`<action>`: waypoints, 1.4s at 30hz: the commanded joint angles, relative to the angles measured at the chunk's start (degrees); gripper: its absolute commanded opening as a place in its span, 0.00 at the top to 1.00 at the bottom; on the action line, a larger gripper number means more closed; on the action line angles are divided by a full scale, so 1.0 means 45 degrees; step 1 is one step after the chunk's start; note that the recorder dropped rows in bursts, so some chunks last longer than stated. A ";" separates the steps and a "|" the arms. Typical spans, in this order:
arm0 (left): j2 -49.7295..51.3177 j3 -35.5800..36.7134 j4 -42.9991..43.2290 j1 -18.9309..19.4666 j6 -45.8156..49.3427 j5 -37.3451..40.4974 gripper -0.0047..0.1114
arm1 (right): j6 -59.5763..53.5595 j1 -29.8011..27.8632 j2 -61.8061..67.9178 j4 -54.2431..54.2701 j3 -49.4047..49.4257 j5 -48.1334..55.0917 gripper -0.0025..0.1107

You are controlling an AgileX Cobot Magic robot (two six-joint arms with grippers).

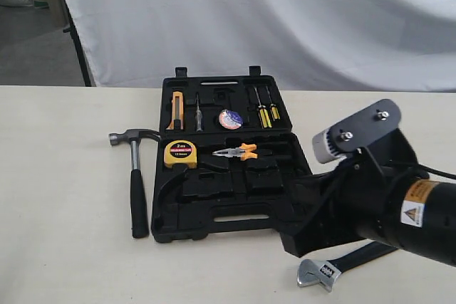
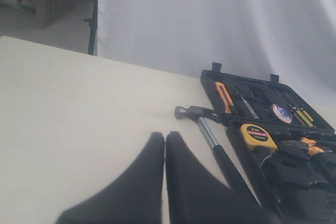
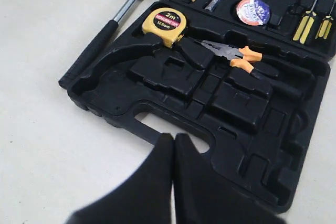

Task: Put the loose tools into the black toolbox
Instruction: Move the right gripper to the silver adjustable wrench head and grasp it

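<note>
The black toolbox (image 1: 168, 231) lies open on the table. The black tape roll (image 1: 230, 119) with its blue-white label sits in a recess of the far half. The claw hammer (image 1: 137, 183) lies on the table against the box's left side, head away from me. The adjustable wrench (image 1: 333, 267) lies on the table by the front right corner, partly under my right arm (image 1: 385, 201). My right gripper (image 3: 174, 137) is shut and empty, hovering at the box's slot handle (image 3: 157, 125). My left gripper (image 2: 165, 136) is shut and empty, over bare table left of the hammer (image 2: 210, 136).
A yellow tape measure (image 1: 180, 153) and orange-handled pliers (image 1: 237, 152) rest in the near half of the box. A yellow knife (image 1: 176, 108) and yellow screwdrivers (image 1: 267, 113) fill the far half. A white cloth backdrop (image 1: 285, 19) hangs behind the table.
</note>
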 commanded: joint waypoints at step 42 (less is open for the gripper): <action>-0.0041 -0.0034 0.0056 0.0322 -0.0061 -0.0092 0.95 | -0.1406 -0.0099 0.1702 -0.1380 -0.0918 0.3078 0.46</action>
